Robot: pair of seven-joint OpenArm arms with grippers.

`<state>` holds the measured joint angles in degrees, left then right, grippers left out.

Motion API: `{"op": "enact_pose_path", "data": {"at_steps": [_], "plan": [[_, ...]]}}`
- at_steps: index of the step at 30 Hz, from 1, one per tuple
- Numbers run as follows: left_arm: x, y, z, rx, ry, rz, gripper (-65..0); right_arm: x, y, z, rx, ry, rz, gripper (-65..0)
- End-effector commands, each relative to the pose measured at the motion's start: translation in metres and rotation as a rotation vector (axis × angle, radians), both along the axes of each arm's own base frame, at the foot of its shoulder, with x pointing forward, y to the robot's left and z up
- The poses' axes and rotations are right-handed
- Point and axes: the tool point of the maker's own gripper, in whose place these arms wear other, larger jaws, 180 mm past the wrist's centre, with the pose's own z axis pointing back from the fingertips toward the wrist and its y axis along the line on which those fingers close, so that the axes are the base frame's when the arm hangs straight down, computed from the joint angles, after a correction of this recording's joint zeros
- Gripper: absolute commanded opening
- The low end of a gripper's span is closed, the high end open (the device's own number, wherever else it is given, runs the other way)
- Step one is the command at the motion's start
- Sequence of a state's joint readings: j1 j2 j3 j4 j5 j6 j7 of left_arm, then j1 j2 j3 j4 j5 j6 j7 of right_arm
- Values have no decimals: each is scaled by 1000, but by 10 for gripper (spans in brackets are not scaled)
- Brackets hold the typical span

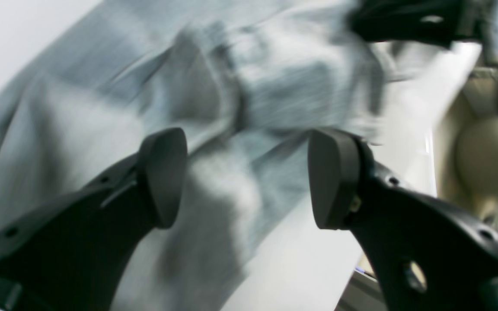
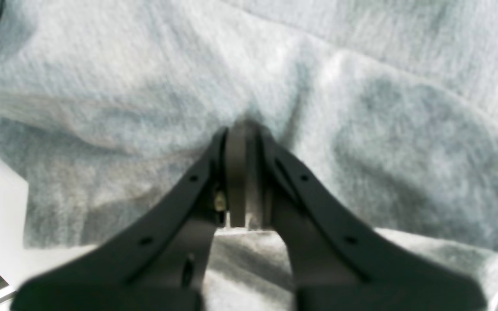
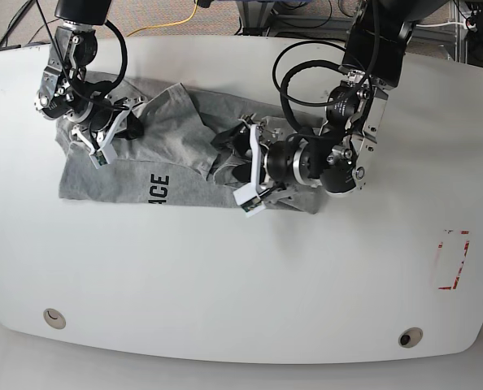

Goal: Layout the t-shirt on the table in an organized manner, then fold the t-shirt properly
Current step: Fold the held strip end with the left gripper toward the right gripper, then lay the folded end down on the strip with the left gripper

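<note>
Left pincer (image 1: 247, 177) wide over t-shirt (image 1: 214, 86); right pincer (image 2: 244, 129) pinching cloth.

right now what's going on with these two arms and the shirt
Two robot arms are working a light heather-grey cotton t-shirt that lies rumpled on the glossy white table, part of its dark lettering showing. The right tool is shut on a pinch of the fabric near one end. The left tool stands open over the other end, gripping nothing. The shirt is partly folded but not laid flat yet.
</note>
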<state>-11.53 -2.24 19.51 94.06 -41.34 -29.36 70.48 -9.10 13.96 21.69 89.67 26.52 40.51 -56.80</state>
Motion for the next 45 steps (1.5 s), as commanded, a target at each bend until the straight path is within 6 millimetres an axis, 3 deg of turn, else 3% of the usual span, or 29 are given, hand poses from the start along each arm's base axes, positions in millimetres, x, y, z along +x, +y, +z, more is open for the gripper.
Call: {"op": "enact_pose_path", "data": {"at_steps": [1, 4, 11, 15, 23, 32, 40, 45], "plan": [[3, -14, 38, -67, -133, -79, -236, -3, -9, -3, -48, 30, 2, -601], [8, -7, 46, -32, -198, -95, -236, -3, -9, -3, -48, 30, 2, -601], [46, 50, 43, 74, -250, 77, -236, -3, -10, -2, -49, 28, -1, -601], [58, 75, 36, 158, -269, 150, -247, -3, -10, -2, -49, 28, -1, -601], [57, 101, 9, 316, -258, 203, -369, -3, -9, -2, -47, 26, 2, -601], [53, 102, -26, 488, -222, 193, -567, -3, 0, -4, -23, 29, -4, -601], [58, 89, -44, 513, -159, 180, -568, -3, 3, -5, -18, 28, -3, -601], [69, 67, -37, 472, -155, 170, -568, -3, 3, -4, -18, 26, -2, -601]]}}
